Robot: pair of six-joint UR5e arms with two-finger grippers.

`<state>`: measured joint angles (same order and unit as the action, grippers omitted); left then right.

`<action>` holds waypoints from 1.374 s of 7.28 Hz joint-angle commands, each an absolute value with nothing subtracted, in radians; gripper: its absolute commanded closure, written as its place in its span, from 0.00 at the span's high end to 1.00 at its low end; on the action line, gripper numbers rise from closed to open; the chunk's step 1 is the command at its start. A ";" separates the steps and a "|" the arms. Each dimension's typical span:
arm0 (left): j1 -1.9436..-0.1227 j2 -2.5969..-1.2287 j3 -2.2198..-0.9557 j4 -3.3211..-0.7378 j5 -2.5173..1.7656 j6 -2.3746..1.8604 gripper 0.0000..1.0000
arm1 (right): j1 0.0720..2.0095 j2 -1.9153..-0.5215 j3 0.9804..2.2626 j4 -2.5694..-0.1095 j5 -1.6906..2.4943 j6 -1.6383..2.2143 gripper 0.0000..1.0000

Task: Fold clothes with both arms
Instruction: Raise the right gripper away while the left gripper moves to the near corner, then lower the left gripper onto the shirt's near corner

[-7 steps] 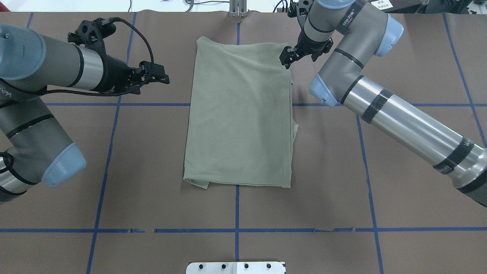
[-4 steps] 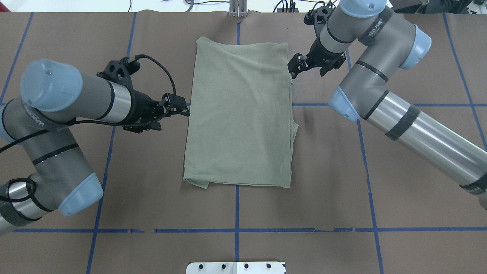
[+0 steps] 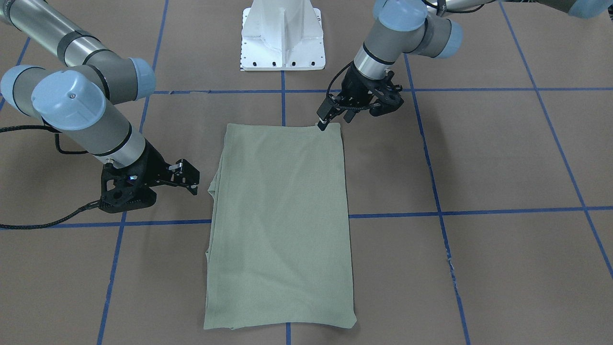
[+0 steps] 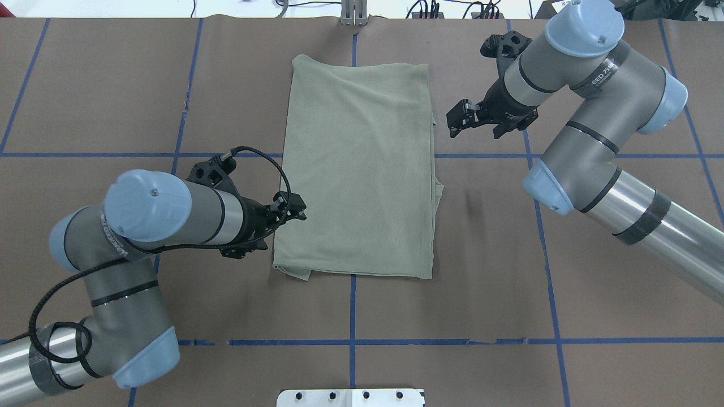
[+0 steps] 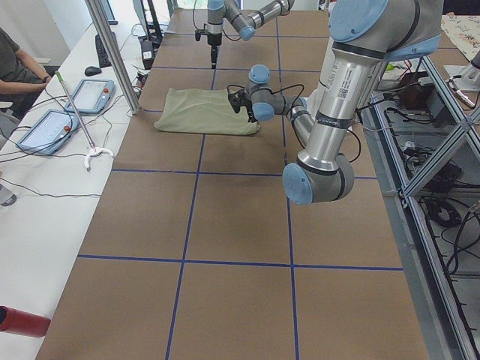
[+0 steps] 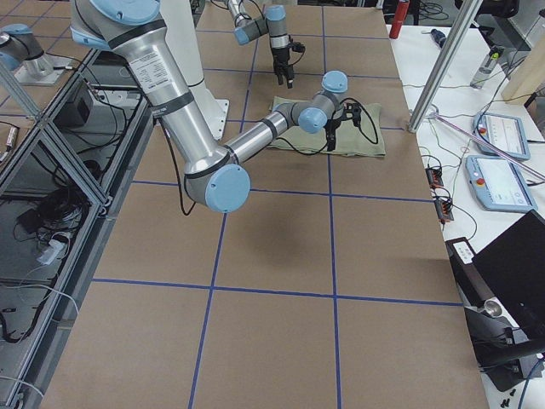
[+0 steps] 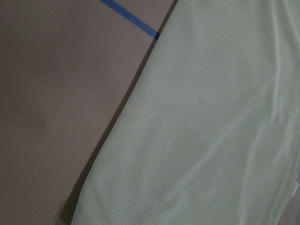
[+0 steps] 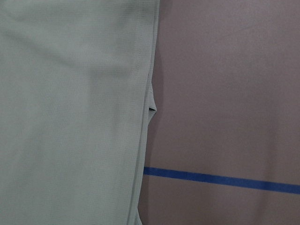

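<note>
Front-facing: shirt (image 3: 280, 225) folded into a long rectangle, mid-worktop (image 3: 479, 167). Long axis runs straight away from the robot's base; neck hidden. Left gripper (image 3: 322, 123) sits by the base-side corner; its jaws stand open.
Overhead: right gripper (image 4: 457, 120) is apart from the shirt's right edge, jaws spread, empty.

Folded sage-green knit shirt (image 4: 356, 169) lay flat on brown paper-covered table (image 4: 509, 254), between the two tools. Black two-finger left gripper (image 4: 295, 208) was at the shirt's robot-side corner, cloth to its right. Black two-finger right gripper (image 4: 457, 120) hung beside the opposite edge, apart, cloth to its left. White metal pedestal base (image 4: 350, 397) stood behind both.
</note>
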<state>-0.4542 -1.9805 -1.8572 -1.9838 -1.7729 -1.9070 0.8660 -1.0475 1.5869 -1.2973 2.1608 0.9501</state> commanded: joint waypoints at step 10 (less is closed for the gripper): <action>-0.353 -1.996 -1.790 -1.861 -1.646 -1.977 0.68 | 0.848 -1.062 1.583 -1.287 2.151 0.986 1.00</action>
<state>-0.3543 -1.9966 -1.7881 -1.8619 -1.6449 -1.9791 0.8484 -1.0614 1.5832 -1.2871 2.1507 0.9864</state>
